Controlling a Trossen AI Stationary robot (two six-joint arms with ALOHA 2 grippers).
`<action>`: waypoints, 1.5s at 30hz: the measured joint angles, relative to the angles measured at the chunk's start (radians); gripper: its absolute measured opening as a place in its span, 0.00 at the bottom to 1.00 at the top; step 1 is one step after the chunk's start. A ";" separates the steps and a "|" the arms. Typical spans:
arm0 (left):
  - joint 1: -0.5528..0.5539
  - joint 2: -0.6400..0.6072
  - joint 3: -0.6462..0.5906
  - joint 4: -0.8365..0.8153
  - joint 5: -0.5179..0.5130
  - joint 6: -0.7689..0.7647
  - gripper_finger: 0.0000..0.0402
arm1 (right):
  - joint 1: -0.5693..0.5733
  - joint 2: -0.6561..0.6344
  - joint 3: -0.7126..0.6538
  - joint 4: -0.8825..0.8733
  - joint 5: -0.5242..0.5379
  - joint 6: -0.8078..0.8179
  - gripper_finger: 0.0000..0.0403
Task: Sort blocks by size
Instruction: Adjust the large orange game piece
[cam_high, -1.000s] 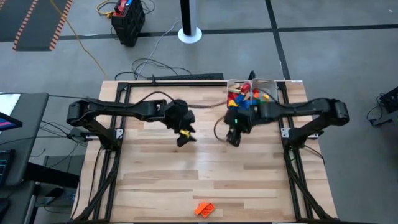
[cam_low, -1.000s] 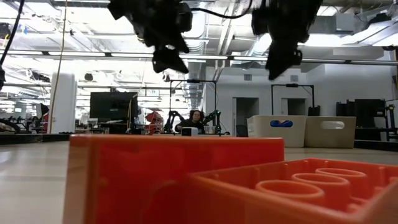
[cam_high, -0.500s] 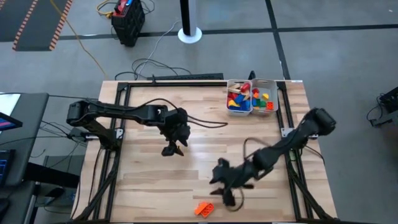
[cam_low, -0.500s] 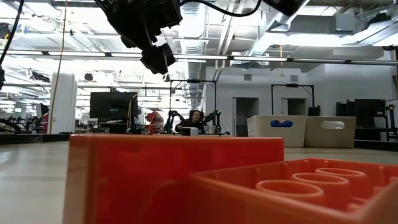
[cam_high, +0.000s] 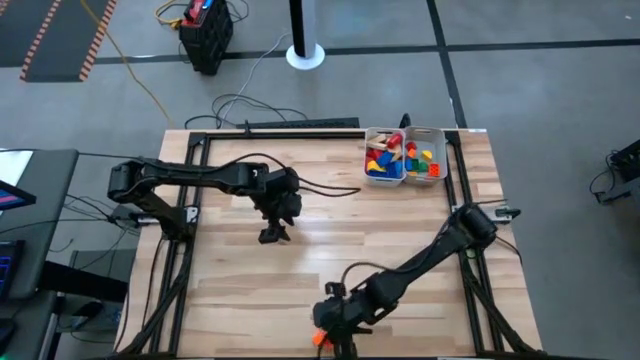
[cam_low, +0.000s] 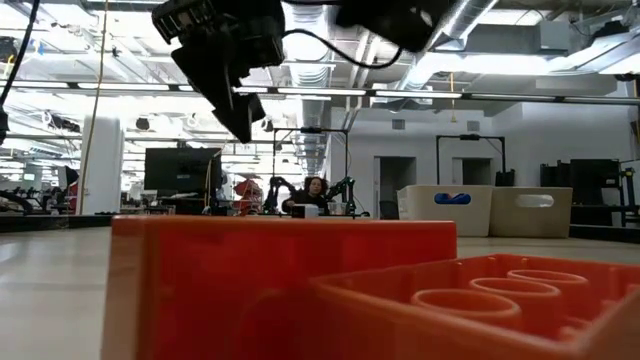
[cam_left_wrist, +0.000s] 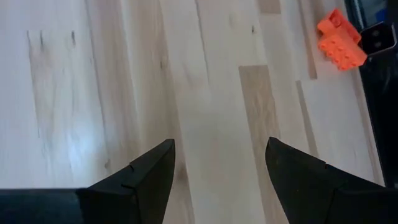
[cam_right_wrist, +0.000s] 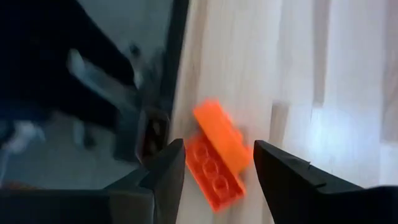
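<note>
Two orange studded blocks (cam_right_wrist: 216, 163) lie together on the table by its near edge. They fill the foreground of the low view (cam_low: 300, 290), and only a sliver shows in the high view (cam_high: 319, 338). My right gripper (cam_right_wrist: 219, 149) is open above them, one finger on either side; I cannot tell whether it touches them. It also shows in the high view (cam_high: 335, 318). My left gripper (cam_left_wrist: 217, 146) is open and empty over bare table at mid-left (cam_high: 272, 235). Several coloured blocks lie in the white trays (cam_high: 404, 155).
The white trays stand at the table's far right corner and also show in the low view (cam_low: 445, 210). The black frame rail (cam_right_wrist: 168, 74) runs along the near edge right beside the orange blocks. Bare wood lies between the two arms.
My right gripper has swept from beside the trays at the far right across the table to the near edge, and now stands over the orange blocks. My left gripper has shifted a little toward the table's left and near edges.
</note>
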 joint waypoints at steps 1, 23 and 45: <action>0.005 0.000 0.000 -0.010 0.000 0.002 0.60 | 0.001 0.019 0.018 -0.030 -0.006 -0.014 0.54; 0.118 -0.204 0.000 -0.084 -0.103 0.067 0.60 | 0.015 0.082 0.022 -0.046 0.023 -0.269 0.46; 0.186 -0.326 0.000 -0.143 -0.127 0.053 0.60 | -0.067 0.163 0.021 -0.270 0.143 -0.381 0.40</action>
